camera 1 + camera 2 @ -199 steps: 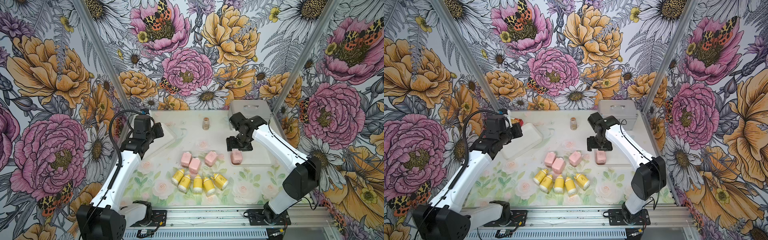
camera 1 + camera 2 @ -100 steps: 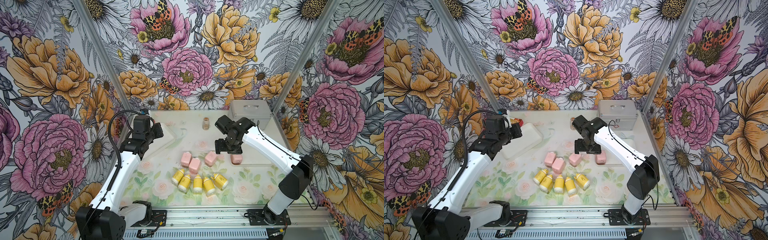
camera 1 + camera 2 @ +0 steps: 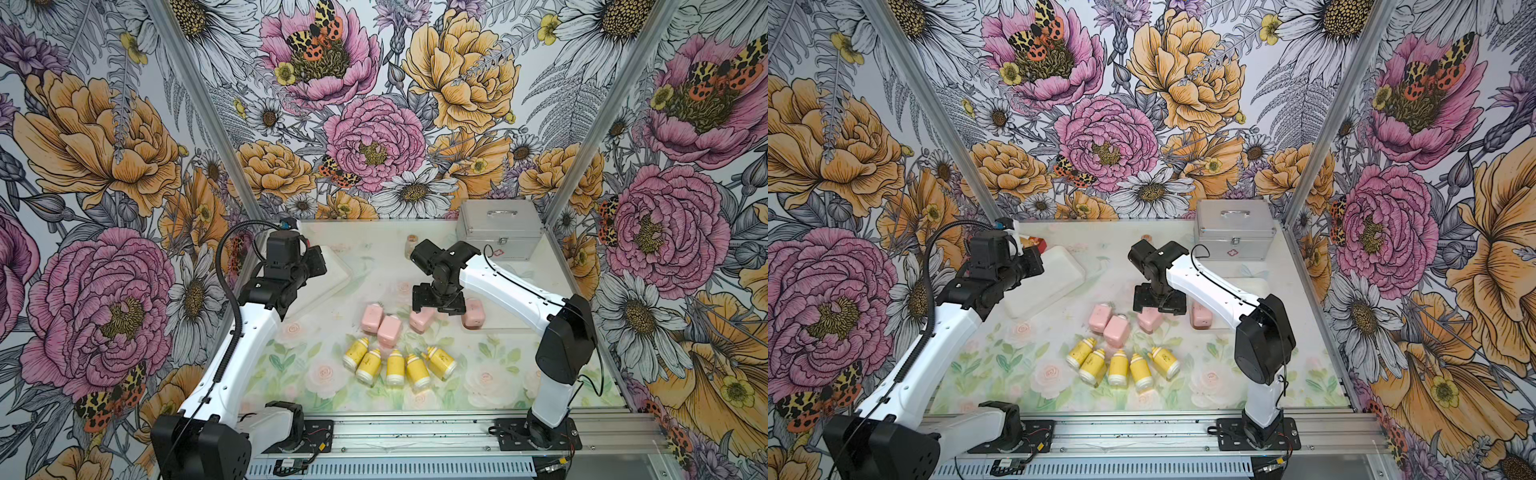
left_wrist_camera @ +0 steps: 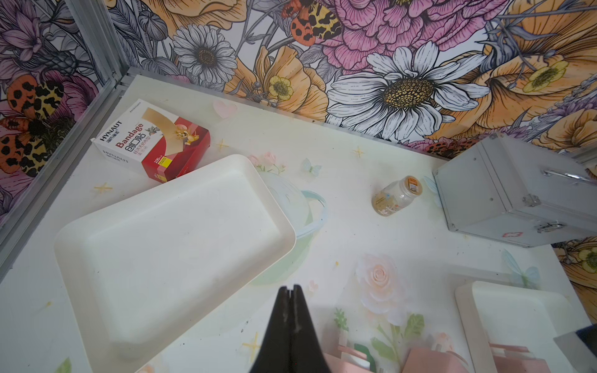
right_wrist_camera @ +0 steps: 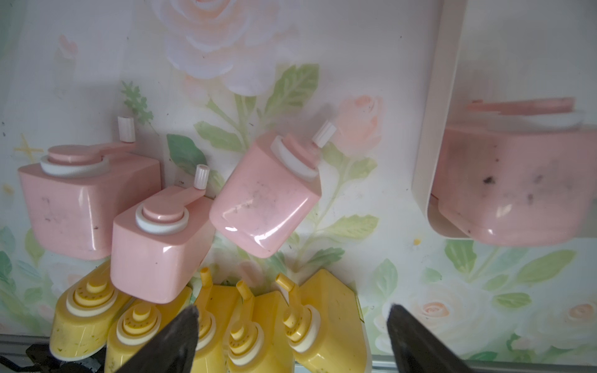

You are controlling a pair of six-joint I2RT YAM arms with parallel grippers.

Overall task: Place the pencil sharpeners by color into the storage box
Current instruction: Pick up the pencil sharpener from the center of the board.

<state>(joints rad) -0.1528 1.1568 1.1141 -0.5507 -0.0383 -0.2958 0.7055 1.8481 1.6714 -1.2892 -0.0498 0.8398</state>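
pink tilted sharpener [image 5: 263, 200] just beyond right hand [image 5: 292, 308], spread wide and empty, left hand [image 4: 292, 288] pinched closed, empty

Both arms share one build: glossy white tapered links between blocky matte-black joint housings. The left arm [image 3: 232, 353], mounted at 7 o'clock, carries a ribbed black hose [image 3: 219, 266] looping beside its upper link. The right arm [image 3: 507, 293], mounted at 5 o'clock, has a thin black cable [image 3: 532, 291] along its shell. Black screwed base plates [image 3: 509, 436] sit on a silver rail [image 3: 415, 432]. The left fingers [image 4: 282, 323] and right fingers [image 5: 176, 339] are black tapering wedges.
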